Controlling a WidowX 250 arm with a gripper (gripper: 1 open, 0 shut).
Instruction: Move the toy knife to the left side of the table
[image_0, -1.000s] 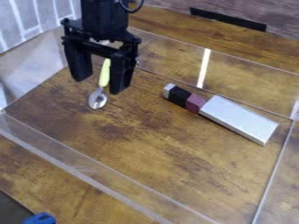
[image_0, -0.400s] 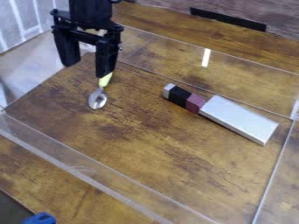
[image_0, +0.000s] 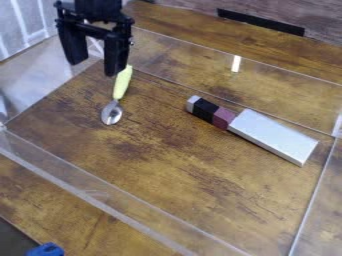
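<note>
Toy knife (image_0: 258, 128): one; spoon (image_0: 118, 93): one.

A spoon (image_0: 116, 98) with a yellow handle and a silver bowl is seen lying flat on dark wood grain, its bowl pointed toward the viewer. A small blue object (image_0: 46, 250) (only partly visible, its kind cannot be told) is seen at the bottom left edge. A black strip (image_0: 261, 20) is laid along the far edge.

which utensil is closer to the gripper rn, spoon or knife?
The yellow-handled spoon: its handle lies just below the open gripper at the table's left. The toy knife, with its wide pale blade, lies far right.
</note>
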